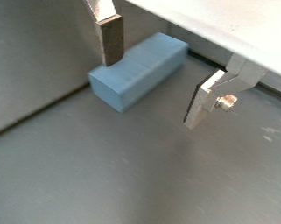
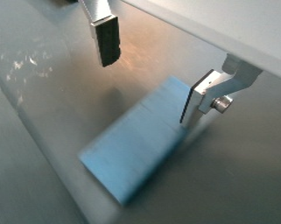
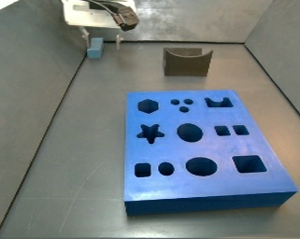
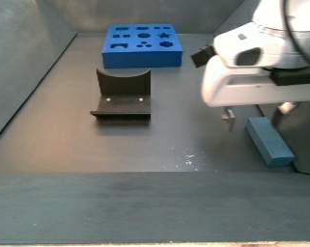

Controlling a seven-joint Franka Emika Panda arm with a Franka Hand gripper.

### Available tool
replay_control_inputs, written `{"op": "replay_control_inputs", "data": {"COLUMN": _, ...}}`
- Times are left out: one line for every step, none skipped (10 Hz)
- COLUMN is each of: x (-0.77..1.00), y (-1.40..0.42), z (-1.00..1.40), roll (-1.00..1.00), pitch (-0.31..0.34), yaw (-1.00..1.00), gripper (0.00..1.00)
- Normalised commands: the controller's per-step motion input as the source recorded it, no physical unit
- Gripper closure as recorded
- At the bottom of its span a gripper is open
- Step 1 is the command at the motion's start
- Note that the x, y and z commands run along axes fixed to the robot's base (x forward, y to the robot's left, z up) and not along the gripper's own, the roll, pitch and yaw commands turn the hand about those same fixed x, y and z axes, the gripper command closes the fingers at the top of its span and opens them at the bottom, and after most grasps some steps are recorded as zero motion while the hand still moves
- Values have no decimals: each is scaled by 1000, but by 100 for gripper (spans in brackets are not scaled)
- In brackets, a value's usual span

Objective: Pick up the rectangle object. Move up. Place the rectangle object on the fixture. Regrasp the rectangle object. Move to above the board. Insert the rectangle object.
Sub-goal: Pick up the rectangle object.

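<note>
The rectangle object (image 1: 136,70) is a pale blue bar lying flat on the grey floor close to a wall. It also shows in the wrist view (image 2: 136,153) and in both side views (image 3: 96,47) (image 4: 268,141). My gripper (image 1: 154,74) hangs just above it, open, with one finger (image 1: 108,42) on each side of the bar and a clear gap to the other finger (image 1: 205,98). The gripper shows in both side views (image 3: 100,34) (image 4: 232,120). The brown fixture (image 3: 183,62) (image 4: 123,96) stands apart from it. The blue board (image 3: 202,149) (image 4: 140,44) lies farther off.
Grey walls enclose the floor. A dark wall edge (image 1: 213,31) runs close behind the bar. The white gripper body (image 4: 254,68) hides part of the floor in a side view.
</note>
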Motion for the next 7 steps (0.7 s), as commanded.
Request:
{"op": "replay_control_inputs", "data": {"x": 0, "y": 0, "z": 0, "roll": 0, "pitch": 14, "yaw": 0, "gripper": 0}}
{"op": "replay_control_inputs", "data": {"x": 314, "y": 97, "z": -300, "roll": -237, "pitch": 117, "yaw": 0, "gripper": 0}}
{"op": "replay_control_inputs", "data": {"x": -100, "y": 523, "z": 0, "roll": -1000, "pitch": -500, "yaw": 0, "gripper": 0}}
{"op": "replay_control_inputs", "data": {"x": -83, "y": 77, "z": 0, "roll": -134, "pitch": -209, "yaw": -37, "gripper": 0}}
{"op": "replay_control_inputs", "data": {"x": 0, "y": 37, "z": 0, "roll": -54, "pitch": 0, "yaw": 0, "gripper": 0}}
{"op": "replay_control_inputs", "data": {"x": -520, "y": 143, "z": 0, "roll": -149, "pitch": -503, "yaw": -129, "gripper": 0}}
{"op": "replay_control_inputs", "data": {"x": -689, "y": 157, "z": -100, "roll": -209, "pitch": -774, "yaw": -163, "gripper": 0}}
